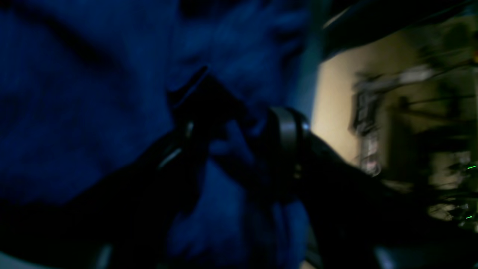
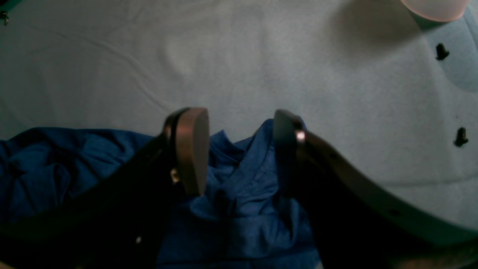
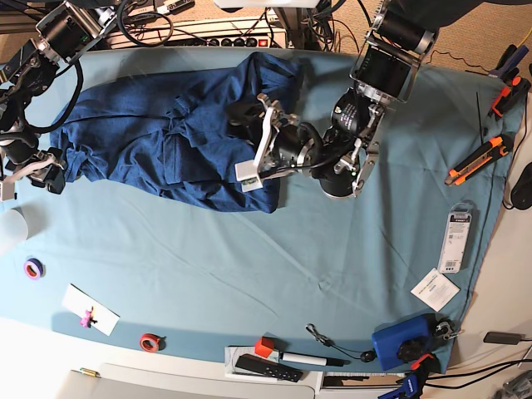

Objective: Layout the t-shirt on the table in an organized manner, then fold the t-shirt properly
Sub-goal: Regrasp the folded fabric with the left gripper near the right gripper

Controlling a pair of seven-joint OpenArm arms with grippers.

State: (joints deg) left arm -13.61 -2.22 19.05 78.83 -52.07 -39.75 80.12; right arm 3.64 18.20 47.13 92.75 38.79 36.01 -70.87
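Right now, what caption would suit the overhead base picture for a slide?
Two robot arms work a crumpled navy t-shirt on a teal-covered table, tools scattered along its edges.

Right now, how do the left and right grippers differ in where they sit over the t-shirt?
The left gripper lies mid-table, over the t-shirt's bunched right end; the right gripper sits at its far left edge. The right gripper's jaws stand clearly open above the cloth; the left's are partly open. Neither touches cloth.

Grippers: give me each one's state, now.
Left gripper: above the t-shirt; partly open.
Right gripper: open, jaws above the t-shirt's edge.
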